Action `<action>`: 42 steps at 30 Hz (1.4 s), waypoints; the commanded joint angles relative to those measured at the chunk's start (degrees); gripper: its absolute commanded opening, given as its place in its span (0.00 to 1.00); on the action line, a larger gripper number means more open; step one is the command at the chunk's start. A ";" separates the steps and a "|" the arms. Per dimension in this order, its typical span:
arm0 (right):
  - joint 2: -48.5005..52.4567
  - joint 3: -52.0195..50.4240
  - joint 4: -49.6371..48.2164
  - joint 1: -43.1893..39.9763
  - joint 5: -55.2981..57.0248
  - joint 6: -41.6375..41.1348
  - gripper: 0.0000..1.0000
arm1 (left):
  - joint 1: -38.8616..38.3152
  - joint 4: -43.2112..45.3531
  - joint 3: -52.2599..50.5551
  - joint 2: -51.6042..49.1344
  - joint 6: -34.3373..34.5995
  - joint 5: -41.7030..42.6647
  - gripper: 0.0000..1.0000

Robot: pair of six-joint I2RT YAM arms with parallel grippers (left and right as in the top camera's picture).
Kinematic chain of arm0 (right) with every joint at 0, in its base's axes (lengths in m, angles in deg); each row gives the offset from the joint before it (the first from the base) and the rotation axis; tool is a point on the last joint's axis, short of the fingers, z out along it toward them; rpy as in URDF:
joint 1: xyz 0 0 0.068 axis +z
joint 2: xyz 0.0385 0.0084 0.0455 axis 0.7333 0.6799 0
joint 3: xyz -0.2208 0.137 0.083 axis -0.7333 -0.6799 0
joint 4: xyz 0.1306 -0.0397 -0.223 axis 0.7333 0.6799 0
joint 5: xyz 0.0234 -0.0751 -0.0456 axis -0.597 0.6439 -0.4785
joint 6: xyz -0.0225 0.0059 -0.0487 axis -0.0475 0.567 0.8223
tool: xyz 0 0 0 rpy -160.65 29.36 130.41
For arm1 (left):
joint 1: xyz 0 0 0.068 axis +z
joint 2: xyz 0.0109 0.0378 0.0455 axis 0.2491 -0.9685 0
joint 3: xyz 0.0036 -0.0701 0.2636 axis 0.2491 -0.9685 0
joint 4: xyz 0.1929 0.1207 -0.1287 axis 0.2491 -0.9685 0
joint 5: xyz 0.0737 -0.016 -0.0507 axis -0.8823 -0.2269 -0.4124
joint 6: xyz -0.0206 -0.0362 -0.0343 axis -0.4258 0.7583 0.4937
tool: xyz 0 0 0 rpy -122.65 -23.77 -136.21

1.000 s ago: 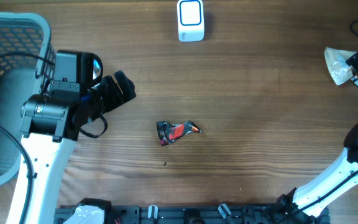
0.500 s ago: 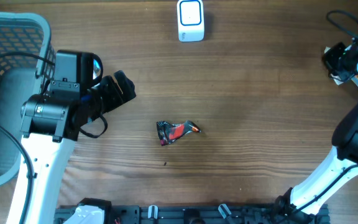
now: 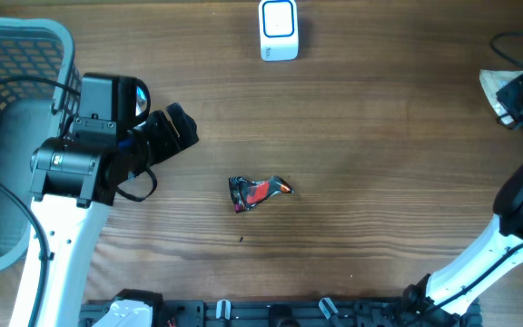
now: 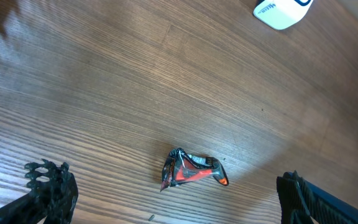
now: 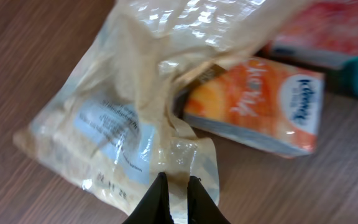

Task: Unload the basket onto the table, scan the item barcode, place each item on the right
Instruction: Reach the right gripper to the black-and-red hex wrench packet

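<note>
Jaws on your right gripper [image 5: 177,194] are pinched together on the edge of the clear bag [image 5: 104,124], at the table's [image 3: 379,182] far right edge beside an orange packet [image 5: 260,106]. Your left gripper [image 3: 172,136] gapes wide, near a red-black wrapper [image 3: 259,192].

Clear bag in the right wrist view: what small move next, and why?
Probably a short lift: the right gripper looks pinched on the edge of the clear bag, which overlaps an orange packet, and the white scanner sits far off.
</note>
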State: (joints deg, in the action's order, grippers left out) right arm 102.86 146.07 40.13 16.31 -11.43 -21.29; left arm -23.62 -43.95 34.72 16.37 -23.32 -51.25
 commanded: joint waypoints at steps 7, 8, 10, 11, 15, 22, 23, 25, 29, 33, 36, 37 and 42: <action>-3.50 4.39 3.30 -2.54 -9.05 2.54 0.07 | 0.31 0.13 0.50 0.09 -0.85 0.66 1.00; -4.87 4.72 2.93 -2.10 -13.22 2.45 0.09 | 0.31 0.13 0.50 0.09 -0.85 0.66 1.00; -6.54 4.72 2.19 -1.38 -18.45 2.36 0.12 | 0.31 0.13 0.50 0.09 -0.85 0.66 1.00; -7.32 4.70 2.03 -0.72 -21.20 2.36 0.14 | 0.31 0.13 0.50 0.09 -0.85 0.66 1.00; -8.15 4.70 4.37 3.93 -34.95 2.38 0.41 | 0.31 0.13 0.50 0.09 -0.85 0.66 1.00; -8.15 4.70 22.43 18.84 -45.59 2.60 0.84 | 0.31 0.13 0.50 0.09 -0.85 0.66 1.00; -8.15 4.70 24.50 21.07 -45.59 2.60 0.84 | 0.31 0.13 0.50 0.09 -0.85 0.66 1.00; -8.15 4.70 28.59 25.57 -45.62 2.38 0.84 | 0.31 0.13 0.50 0.09 -0.85 0.66 1.00; -8.17 4.70 34.01 34.25 -45.53 -2.12 0.79 | 0.31 0.13 0.50 0.09 -0.85 0.66 1.00; -9.94 4.70 38.51 40.28 -36.24 -11.15 0.72 | 0.31 0.13 0.50 0.09 -0.85 0.66 1.00; -13.75 4.70 42.38 43.32 -30.32 -14.62 0.73 | 0.31 0.13 0.50 0.09 -0.85 0.66 1.00; -15.56 4.70 43.23 44.68 -28.83 -16.24 0.74 | 0.31 0.13 0.50 0.09 -0.85 0.66 1.00; -23.10 4.02 44.98 52.26 -20.83 -23.37 1.00 | 0.31 0.13 0.50 0.09 -0.85 0.66 1.00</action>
State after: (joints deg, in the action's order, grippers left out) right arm 84.24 150.25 84.37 64.57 -39.62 -37.44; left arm -23.62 -43.95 34.72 16.37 -23.32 -51.25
